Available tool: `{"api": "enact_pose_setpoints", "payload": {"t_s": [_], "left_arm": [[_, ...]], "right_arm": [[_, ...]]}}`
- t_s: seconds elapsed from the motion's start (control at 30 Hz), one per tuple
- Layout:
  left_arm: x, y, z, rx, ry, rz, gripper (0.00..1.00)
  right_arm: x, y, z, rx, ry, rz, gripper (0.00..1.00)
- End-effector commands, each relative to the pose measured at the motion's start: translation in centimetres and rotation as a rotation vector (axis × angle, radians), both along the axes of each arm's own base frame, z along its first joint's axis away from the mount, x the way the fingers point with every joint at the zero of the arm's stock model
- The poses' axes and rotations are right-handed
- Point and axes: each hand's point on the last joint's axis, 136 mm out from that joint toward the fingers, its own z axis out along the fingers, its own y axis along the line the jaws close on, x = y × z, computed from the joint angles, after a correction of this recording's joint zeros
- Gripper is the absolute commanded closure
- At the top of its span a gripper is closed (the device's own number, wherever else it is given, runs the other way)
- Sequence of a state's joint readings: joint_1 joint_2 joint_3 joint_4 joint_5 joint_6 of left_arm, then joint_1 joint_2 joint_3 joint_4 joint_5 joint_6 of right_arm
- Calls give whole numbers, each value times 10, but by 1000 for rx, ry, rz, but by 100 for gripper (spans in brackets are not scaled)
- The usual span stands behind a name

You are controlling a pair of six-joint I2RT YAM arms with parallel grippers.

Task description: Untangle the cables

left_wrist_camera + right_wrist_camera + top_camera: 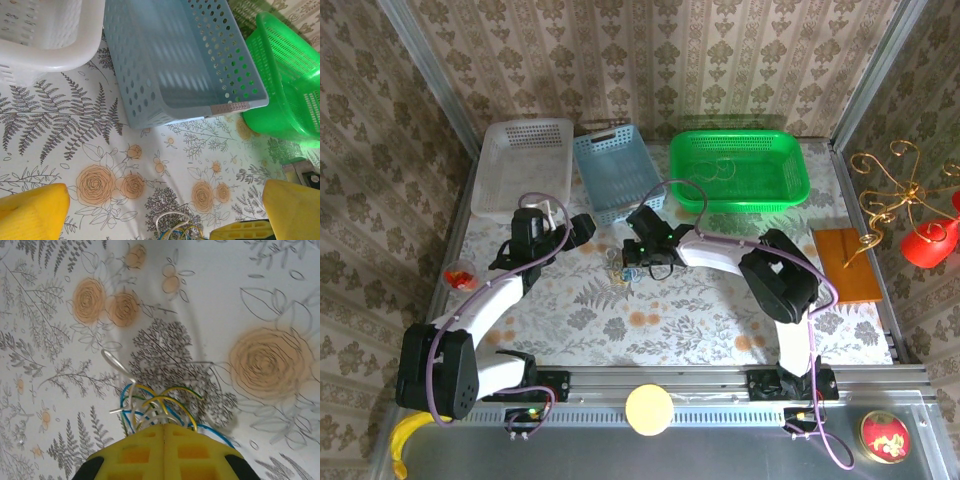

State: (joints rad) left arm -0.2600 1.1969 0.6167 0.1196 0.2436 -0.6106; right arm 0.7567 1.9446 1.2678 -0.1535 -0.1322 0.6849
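Right arm comes in from its base, elbow bent out to the right, forearm stretched left across the table. The right gripper [164, 430] is down low over mid-table, yellow fingers pressed together on the cables [150, 405]. Yellow, blue, green and pale strands fan out from the tips, and one pale loop lies on the cloth. Left arm arcs up from the near-left corner, and the left gripper [162, 207] hangs with its jaws spread wide, close to the bundle on its left and facing the baskets. From above, the tangle sits mid-table, near the blue basket's [615, 165] near corner. Open cloth lies on the near side and to the right of the bundle. The far edge is crowded, with the white basket [525, 165], the blue one and the green basket [790, 165] in a row. The table [670, 320] wears a floral cloth of ferns and orange roses. Patterned wallpaper closes in on the left, far and right sides.
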Motion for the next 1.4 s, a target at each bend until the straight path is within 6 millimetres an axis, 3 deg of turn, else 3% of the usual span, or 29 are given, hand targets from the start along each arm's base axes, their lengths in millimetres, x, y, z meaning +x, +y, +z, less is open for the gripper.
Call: {"api": "enact_pose_setpoints", "payload": {"t_s": [0.0, 0.23, 0.37, 0.57, 0.77, 1.0, 1.37], "left_arm": [[0, -4, 16, -43, -43, -18, 0], [-6, -24, 15, -79, -49, -109, 0], [-13, -50, 16, -82, -90, -216, 0], [-28, -94, 13, -23, -181, -405, 0], [-41, -123, -1, 21, -218, -528, 0], [-43, -136, -16, 46, -194, -557, 0], [-48, -151, -17, 1, -223, -598, 0]], "right_arm": [[4, -11, 39, 66, -63, -21, 100], [-2, -44, 99, 173, -186, -51, 100], [-2, -64, 113, 210, -224, -78, 100], [0, -80, 112, 245, -216, -90, 100], [-2, -83, 108, 264, -202, -76, 100], [-6, -83, 104, 272, -190, -72, 100], [-7, -83, 100, 295, -168, -96, 100]]}}
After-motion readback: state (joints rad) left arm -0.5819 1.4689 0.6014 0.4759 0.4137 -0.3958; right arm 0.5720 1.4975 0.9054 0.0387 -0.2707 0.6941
